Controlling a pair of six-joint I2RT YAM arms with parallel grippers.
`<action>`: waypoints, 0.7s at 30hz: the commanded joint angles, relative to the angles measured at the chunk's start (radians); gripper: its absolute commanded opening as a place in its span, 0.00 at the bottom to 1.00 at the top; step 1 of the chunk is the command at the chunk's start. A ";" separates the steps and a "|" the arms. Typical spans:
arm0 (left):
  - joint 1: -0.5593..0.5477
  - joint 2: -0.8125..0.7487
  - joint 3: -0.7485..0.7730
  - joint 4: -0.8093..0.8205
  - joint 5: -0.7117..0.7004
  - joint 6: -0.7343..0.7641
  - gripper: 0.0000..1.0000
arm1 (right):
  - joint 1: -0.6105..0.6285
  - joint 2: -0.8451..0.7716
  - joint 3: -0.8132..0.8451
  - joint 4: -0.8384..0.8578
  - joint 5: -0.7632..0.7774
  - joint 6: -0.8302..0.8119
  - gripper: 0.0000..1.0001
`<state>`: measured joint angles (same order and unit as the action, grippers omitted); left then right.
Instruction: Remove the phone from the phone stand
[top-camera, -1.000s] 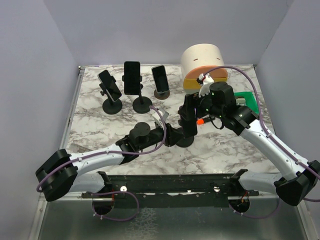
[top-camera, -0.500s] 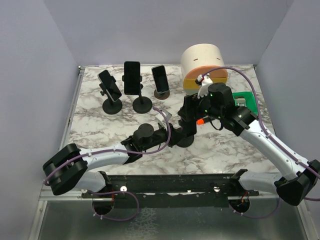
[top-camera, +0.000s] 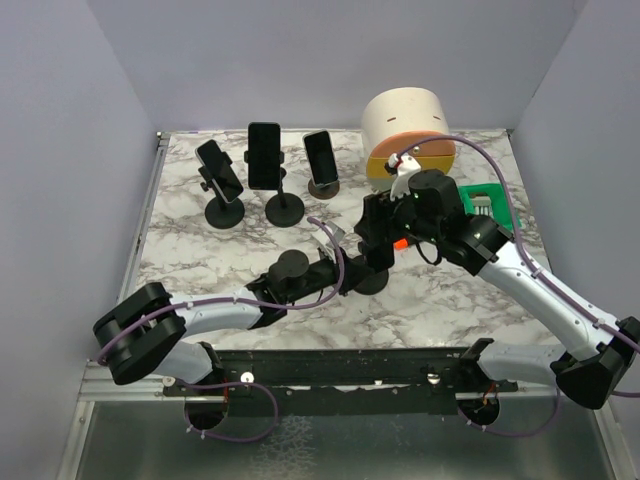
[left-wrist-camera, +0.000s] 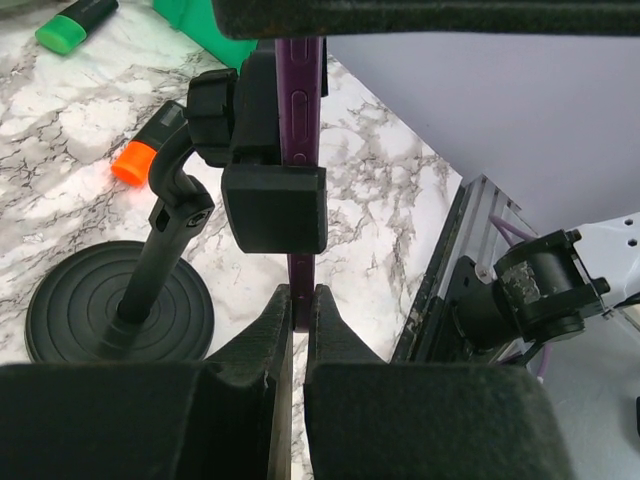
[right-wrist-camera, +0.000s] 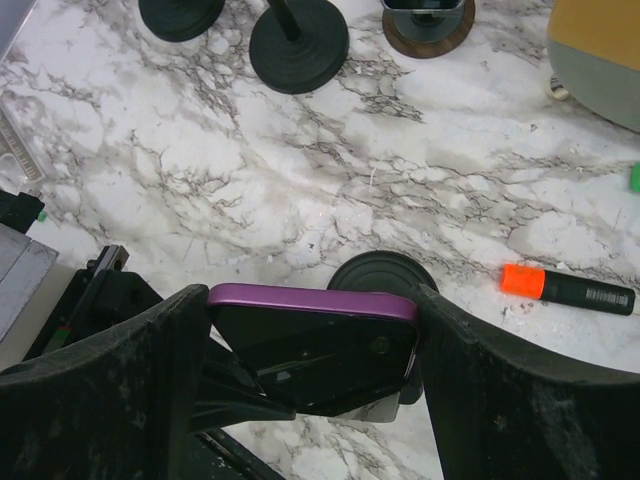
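A purple-cased phone (right-wrist-camera: 312, 330) sits clamped in a black phone stand (left-wrist-camera: 120, 300) near the table's front centre. My right gripper (right-wrist-camera: 312, 345) is shut on the phone's two side edges from above. My left gripper (left-wrist-camera: 298, 310) is shut on the phone's lower edge (left-wrist-camera: 300, 285), below the stand's clamp (left-wrist-camera: 272, 205). In the top view both grippers meet at the stand (top-camera: 372, 280), and the phone (top-camera: 372, 225) is mostly hidden behind them.
Three other phones on stands (top-camera: 264, 155) stand at the back left. A cream and yellow cylinder (top-camera: 405, 125) and a green tray (top-camera: 490, 200) are at the back right. An orange-capped marker (right-wrist-camera: 565, 288) lies right of the stand's base. A green highlighter (left-wrist-camera: 75, 22) lies further off.
The right gripper has hardly moved. The left arm has reached further toward the stand, its elbow moving right.
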<state>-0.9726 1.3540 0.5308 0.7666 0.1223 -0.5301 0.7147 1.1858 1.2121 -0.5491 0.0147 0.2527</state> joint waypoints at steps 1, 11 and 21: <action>-0.001 0.034 -0.021 0.034 -0.043 -0.008 0.00 | 0.045 -0.006 0.043 -0.040 0.046 0.008 0.83; -0.002 0.030 -0.027 0.063 -0.041 -0.015 0.07 | 0.068 -0.039 0.032 -0.054 0.100 0.013 0.91; -0.002 -0.053 -0.047 0.021 -0.041 -0.013 0.56 | 0.068 -0.114 -0.036 -0.011 0.135 0.014 1.00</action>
<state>-0.9745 1.3529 0.4946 0.8192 0.0956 -0.5404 0.7734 1.1023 1.2072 -0.5743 0.1200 0.2623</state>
